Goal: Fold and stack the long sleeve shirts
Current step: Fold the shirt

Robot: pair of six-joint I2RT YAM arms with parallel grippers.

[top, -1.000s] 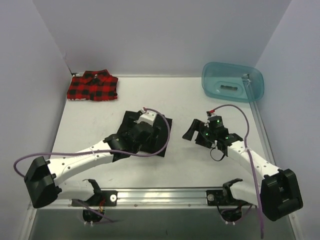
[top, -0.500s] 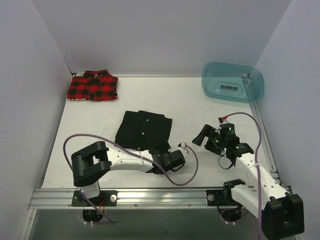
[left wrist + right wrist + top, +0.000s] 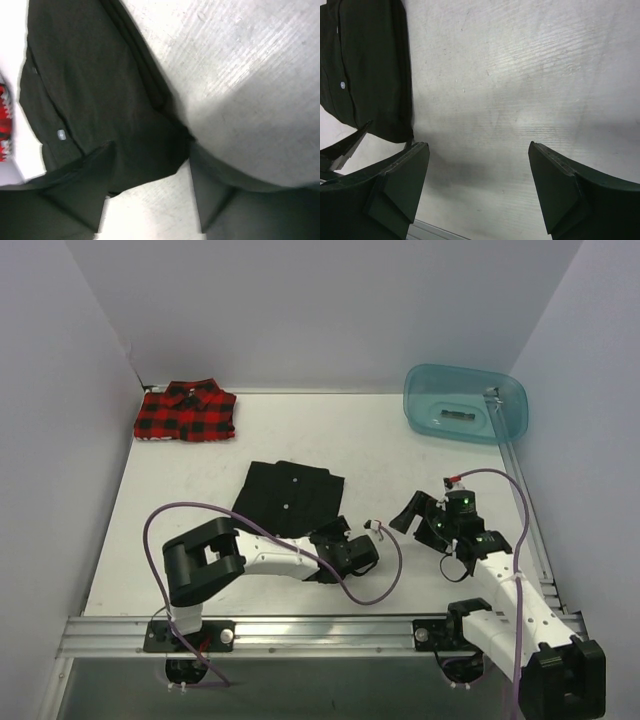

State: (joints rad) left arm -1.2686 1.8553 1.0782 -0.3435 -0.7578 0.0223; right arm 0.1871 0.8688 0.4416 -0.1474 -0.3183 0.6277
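Black shirt: folded flat, middle of table, a little toward the left edge.
Plaid shirt: folded, far left corner, well apart from the black one.
Left gripper: low at the black shirt's near right corner, fingers apart, cloth corner lying between them.
Right gripper: fingers wide apart over bare table, right of the black shirt, holding nothing.
Teal tub: far right corner.
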